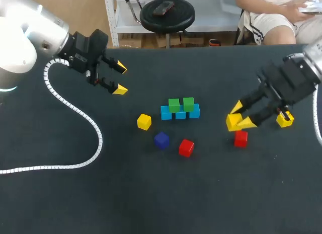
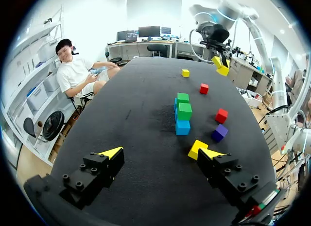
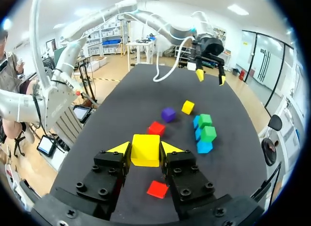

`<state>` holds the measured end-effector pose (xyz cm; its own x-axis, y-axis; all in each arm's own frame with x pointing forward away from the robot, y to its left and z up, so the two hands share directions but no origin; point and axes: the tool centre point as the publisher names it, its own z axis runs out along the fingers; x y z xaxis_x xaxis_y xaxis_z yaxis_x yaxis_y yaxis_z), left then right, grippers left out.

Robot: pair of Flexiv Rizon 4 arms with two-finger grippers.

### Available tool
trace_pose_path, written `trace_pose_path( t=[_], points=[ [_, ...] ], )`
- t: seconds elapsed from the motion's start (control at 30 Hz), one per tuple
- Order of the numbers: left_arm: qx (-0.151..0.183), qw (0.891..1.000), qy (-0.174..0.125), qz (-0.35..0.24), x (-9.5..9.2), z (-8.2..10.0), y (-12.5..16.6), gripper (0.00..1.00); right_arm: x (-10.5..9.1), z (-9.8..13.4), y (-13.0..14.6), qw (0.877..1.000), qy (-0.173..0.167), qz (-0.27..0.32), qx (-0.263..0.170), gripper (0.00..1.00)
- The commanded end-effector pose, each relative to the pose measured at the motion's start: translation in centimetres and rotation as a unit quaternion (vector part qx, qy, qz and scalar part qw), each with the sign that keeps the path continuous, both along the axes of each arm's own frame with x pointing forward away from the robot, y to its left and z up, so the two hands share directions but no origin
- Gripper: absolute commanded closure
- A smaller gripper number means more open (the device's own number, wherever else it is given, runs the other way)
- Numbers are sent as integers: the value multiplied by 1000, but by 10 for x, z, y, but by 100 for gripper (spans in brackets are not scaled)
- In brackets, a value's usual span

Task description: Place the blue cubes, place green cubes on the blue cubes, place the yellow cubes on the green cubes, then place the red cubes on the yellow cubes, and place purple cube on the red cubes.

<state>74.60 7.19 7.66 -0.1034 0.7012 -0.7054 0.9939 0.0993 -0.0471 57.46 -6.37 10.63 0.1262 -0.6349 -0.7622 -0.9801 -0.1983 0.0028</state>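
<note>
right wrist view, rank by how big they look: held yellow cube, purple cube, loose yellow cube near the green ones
1. held yellow cube: clearly largest, though it sits nearest the camera.
2. purple cube and loose yellow cube: they look about alike and both lie farther off, so I won't rank them.

A dark tabletop (image 1: 151, 193) carries a white coiled cable (image 1: 100, 141), which lies in a loose curve over its left part and runs off the left edge.
</note>
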Motion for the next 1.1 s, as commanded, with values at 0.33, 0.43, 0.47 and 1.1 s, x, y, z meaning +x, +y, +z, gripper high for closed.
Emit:
trace_pose_path(
  t=[0.33,0.43,0.47,1.1],
  points=[
    [1,1000,2,-2,2,0,0,0,27,14,38,1000,-8,1,-18,100],
    [1,1000,2,-2,2,0,0,0,29,17,46,1000,-13,0,-20,100],
    [1,1000,2,-2,2,0,0,0,30,17,48,1000,-13,0,-20,100],
    [1,1000,2,-2,2,0,0,0,41,33,91,997,-42,67,-4,100]
  ],
)
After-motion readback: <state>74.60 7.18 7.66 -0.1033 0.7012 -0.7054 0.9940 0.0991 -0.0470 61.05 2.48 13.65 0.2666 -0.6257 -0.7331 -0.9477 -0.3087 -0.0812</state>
